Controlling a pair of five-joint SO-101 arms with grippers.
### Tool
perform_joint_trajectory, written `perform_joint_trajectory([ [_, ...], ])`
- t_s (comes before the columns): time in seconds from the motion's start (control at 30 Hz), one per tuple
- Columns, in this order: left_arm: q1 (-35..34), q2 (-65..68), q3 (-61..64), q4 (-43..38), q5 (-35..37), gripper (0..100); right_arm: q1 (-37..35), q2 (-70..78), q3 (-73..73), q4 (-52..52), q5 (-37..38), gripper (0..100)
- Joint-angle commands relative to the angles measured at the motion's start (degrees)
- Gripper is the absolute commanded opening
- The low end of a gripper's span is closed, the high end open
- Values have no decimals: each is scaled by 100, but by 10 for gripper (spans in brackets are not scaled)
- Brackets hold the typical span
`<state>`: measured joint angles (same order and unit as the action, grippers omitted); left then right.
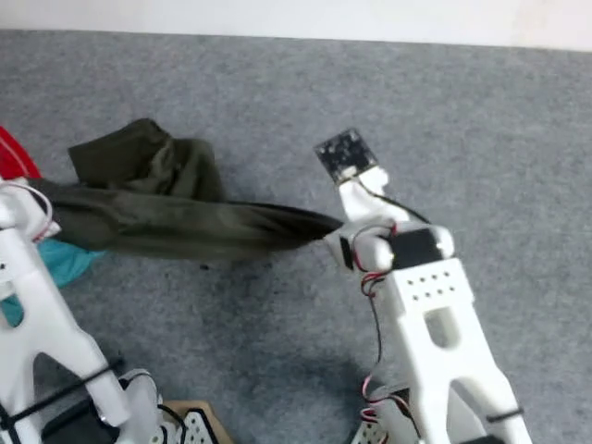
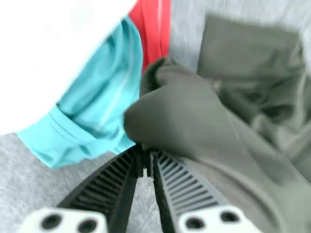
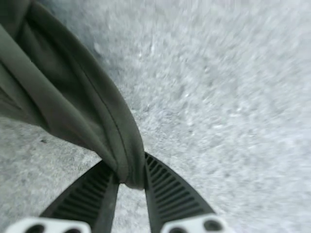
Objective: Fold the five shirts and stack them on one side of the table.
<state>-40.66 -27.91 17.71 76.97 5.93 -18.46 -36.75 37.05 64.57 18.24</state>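
Observation:
An olive-green shirt (image 1: 176, 217) hangs stretched between my two arms above the grey table. My right gripper (image 3: 130, 182) is shut on one bunched end of the olive-green shirt (image 3: 73, 104); from above, that right gripper (image 1: 335, 236) is at the middle of the table. My left gripper (image 2: 146, 162) is shut on the other end of the olive-green shirt (image 2: 194, 121), at the table's left edge (image 1: 42, 217). Part of the shirt lies crumpled on the table behind the taut span. A teal shirt (image 2: 99, 107), a red shirt (image 2: 155, 26) and a white shirt (image 2: 48, 48) lie under the left gripper.
The teal shirt (image 1: 65, 259) and the red shirt (image 1: 14, 153) peek out at the far left edge. Grey felt (image 1: 481, 129) covers the table to the right and rear. The arm bases and cables (image 1: 379, 407) stand along the near edge.

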Motion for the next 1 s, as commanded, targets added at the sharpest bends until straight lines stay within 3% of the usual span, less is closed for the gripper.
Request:
perform_joint_trajectory([
  [0.0,-136,-57,-1024,273,-9,6,119,-251,-1253,866,255,6],
  [0.13,-110,-57,-1613,448,53,6,127,-22,-2695,1780,404,6],
  [0.43,-92,-57,-2571,1055,976,7,119,532,-5288,3301,404,6],
  [0.57,233,-13,-2193,1284,976,24,101,593,-4980,3591,413,6],
  [0.8,611,-57,-901,800,993,253,101,549,-3354,2941,598,6],
  [0.97,602,-57,-523,571,958,213,101,549,-2607,2440,598,6],
])
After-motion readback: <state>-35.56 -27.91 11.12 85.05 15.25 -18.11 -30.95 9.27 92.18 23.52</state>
